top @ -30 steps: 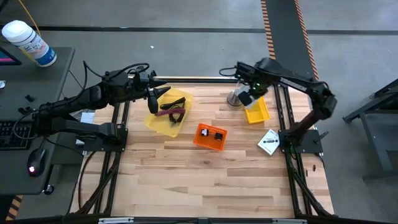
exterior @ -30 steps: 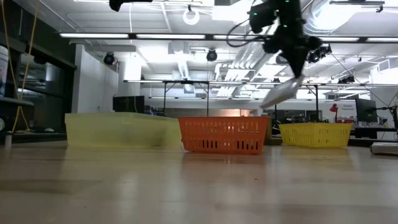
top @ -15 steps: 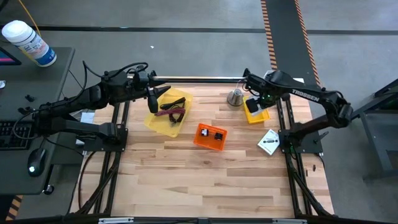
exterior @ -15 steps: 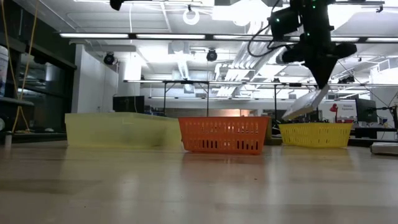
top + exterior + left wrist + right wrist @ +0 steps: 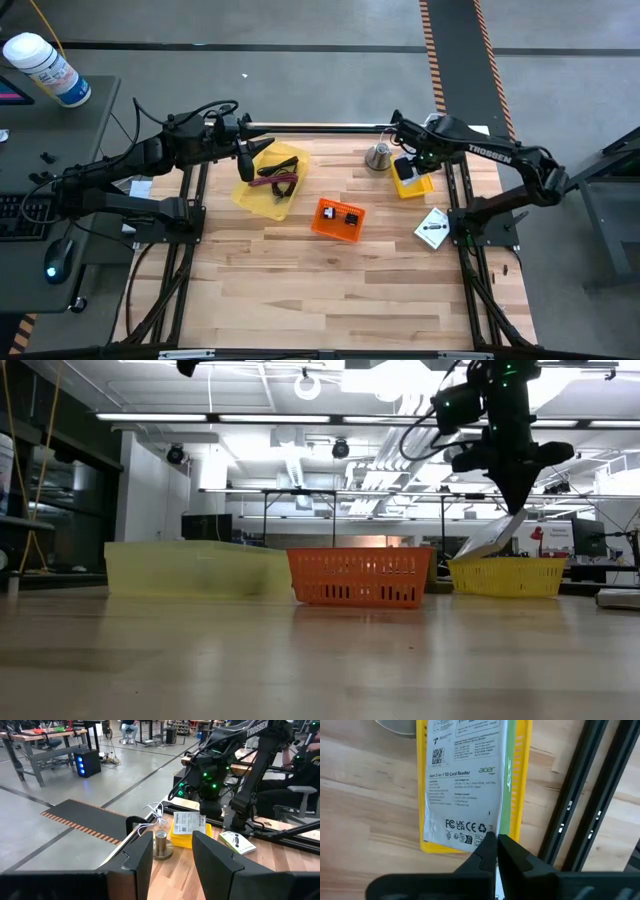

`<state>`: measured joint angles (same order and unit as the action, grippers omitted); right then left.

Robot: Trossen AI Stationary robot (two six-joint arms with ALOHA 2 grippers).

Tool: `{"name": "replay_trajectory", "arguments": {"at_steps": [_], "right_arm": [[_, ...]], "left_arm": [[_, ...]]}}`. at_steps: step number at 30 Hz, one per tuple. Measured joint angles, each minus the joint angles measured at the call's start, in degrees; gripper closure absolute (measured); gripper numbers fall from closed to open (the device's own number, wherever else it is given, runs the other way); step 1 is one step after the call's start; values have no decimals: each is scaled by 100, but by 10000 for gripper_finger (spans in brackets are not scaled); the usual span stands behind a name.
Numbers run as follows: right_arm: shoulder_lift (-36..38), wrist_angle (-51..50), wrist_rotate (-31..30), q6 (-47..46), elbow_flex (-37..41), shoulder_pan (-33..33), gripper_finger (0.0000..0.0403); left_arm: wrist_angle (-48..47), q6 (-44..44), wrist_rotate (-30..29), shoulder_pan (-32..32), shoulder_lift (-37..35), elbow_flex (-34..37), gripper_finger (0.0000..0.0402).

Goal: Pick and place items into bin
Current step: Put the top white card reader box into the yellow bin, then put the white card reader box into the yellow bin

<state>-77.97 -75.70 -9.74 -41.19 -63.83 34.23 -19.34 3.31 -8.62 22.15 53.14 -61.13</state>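
Card-reader packet (image 5: pixel 465 785) hangs pinched by its edge in the right gripper (image 5: pixel 492 845), directly above the yellow bin (image 5: pixel 411 180). Left gripper (image 5: pixel 172 852) hovers partly parted, holding nothing, over the pale yellow bin (image 5: pixel 262 196).

You see right gripper (image 5: pixel 494 851) pinching edge of white SD card reader packet (image 5: pixel 465 780), fingers closed. Packet hangs over yellow bin (image 5: pixel 520 780) on wooden tabletop (image 5: pixel 365 820). Black frame rails (image 5: pixel 580 805) beside bin.
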Motion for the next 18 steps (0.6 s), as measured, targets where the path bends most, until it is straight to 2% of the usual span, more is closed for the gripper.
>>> {"name": "replay_trajectory", "arguments": {"at_steps": [10, 18], "right_arm": [[0, -24, 70, 24, 0, 97, 398], [-2, -24, 111, 68, 0, 95, 342]], "left_arm": [[-2, 0, 0, 0, 1, -2, 277], [-4, -4, -108, 2, 1, -1, 277]]}}
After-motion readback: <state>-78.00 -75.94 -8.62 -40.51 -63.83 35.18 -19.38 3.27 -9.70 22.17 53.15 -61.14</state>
